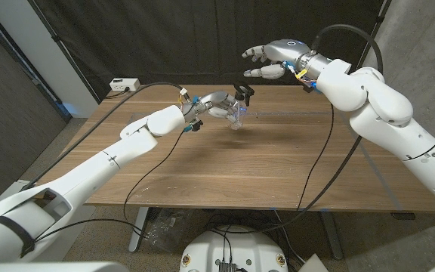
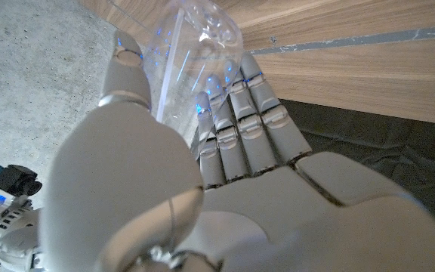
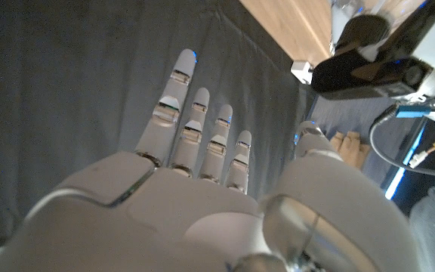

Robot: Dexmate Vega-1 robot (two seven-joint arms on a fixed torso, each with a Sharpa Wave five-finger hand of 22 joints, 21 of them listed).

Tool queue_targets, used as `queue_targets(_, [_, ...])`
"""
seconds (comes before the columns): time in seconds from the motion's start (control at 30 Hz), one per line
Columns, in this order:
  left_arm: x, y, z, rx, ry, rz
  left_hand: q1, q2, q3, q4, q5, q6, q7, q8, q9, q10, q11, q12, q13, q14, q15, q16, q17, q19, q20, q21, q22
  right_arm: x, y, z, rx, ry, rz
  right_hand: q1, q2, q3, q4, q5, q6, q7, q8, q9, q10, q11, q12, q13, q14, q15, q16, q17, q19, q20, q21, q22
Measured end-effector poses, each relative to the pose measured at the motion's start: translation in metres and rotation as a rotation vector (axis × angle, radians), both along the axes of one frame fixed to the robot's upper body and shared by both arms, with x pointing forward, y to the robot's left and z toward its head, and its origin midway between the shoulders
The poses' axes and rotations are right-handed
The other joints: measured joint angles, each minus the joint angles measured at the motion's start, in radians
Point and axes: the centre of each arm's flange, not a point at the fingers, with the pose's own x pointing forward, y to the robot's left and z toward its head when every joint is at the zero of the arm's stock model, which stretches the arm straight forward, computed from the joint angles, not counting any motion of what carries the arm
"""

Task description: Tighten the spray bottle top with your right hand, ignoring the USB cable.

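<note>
Head view: left hand [image 1: 216, 105] grips spray bottle [image 1: 238, 117]; right hand [image 1: 272, 59] raised, empty.

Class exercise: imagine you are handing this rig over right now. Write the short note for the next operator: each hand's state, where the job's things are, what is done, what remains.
Left hand: grips the clear spray bottle, holding it over the far middle of the wooden table.
Right hand: raised in the air above and to the right of the bottle, fingers spread, holding nothing.
Spray top: black, on the bottle; the right hand is not touching it.
Done: bottle steadied.
Left: bring the right hand down to the top and tighten it. How tight it is now cannot be told.
</note>
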Motion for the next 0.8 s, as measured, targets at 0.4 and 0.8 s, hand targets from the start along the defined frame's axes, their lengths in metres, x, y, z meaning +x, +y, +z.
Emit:
queue_targets(0.4, [0.002,0.011,0.006,0.03,0.033,-0.042,0.0,0.0,0.0,0.0,0.0,0.0,0.0,0.003,0.0,-0.001,-0.001,-0.001,0.001,-0.003,-0.003,-0.002,0.0,0.0,0.0,0.0,0.0,-0.006,-0.01,0.011,0.029,-0.213,0.205,0.219,-0.005,0.025,-0.105,0.0,0.089,-0.039,0.008,0.0,-0.011,-0.103,0.004,0.002,-0.012,-0.047,0.015,0.005,0.072,-0.058,0.007,-0.002])
queue_targets(0.8, [0.0,0.011,0.008,0.046,0.076,-0.094,0.0,0.0,0.0,0.0,0.0,0.0,0.0,0.003,0.005,-0.001,-0.001,-0.004,0.001,-0.003,-0.003,0.0,0.0,0.0,0.0,0.0,0.0,-0.001,-0.016,0.008,-0.07,-0.31,0.255,0.303,-0.031,0.016,-0.107,0.0,0.109,-0.04,0.008,-0.003,-0.027,-0.128,0.004,-0.003,-0.042,-0.07,0.015,0.004,0.041,-0.07,-0.01,-0.002])
